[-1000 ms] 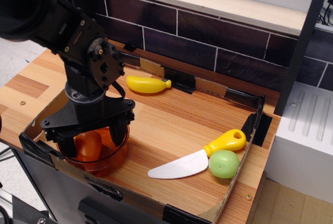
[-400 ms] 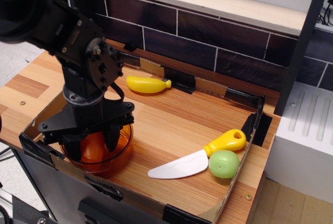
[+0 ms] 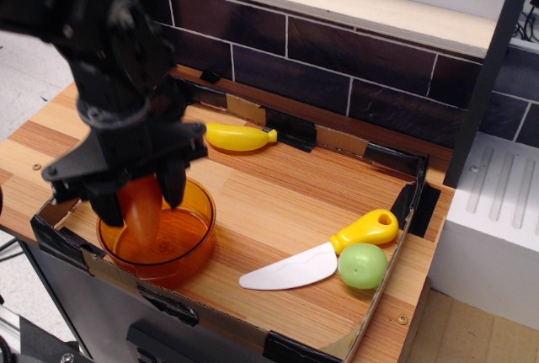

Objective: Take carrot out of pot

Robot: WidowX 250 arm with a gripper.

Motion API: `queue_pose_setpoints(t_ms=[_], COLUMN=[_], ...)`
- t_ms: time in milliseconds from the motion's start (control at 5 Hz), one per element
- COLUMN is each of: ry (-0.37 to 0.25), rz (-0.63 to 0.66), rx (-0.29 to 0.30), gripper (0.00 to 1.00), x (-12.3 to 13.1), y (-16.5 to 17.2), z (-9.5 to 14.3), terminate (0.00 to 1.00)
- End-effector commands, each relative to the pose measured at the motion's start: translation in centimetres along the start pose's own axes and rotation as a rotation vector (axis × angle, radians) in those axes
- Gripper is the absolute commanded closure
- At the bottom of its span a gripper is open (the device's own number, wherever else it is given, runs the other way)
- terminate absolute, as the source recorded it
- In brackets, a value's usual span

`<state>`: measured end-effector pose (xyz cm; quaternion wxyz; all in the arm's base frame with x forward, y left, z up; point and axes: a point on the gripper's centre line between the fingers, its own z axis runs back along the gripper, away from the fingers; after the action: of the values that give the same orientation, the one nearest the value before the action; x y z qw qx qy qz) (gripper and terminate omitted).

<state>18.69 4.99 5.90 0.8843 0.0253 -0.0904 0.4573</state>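
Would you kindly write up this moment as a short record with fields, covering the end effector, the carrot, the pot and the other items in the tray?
end effector: shut on the carrot, above the pot's left side
carrot: held upright, blunt tip pointing down into the pot; whether it touches the bottom cannot be told
pot: near-left corner of the cardboard tray, nothing else in it
banana: by the tray's back wall
knife: white blade, yellow handle, right side
green ball: touching the knife handle
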Motion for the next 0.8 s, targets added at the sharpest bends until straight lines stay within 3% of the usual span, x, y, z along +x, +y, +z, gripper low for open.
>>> queue_pose_setpoints(t_ms=[0,200,600], ry=[-0.017,0.044,0.043], rz=[0.051,0.069,0.099], rx=[-0.081,-0.060,-0.039], gripper=[1.00,1.00,1.00], x=[0.5,-0.2,-0.4], y=[-2.6,-6.2,-10.7], z=[3.6,2.9,0.6], terminate=[0.00,0.00,0.00])
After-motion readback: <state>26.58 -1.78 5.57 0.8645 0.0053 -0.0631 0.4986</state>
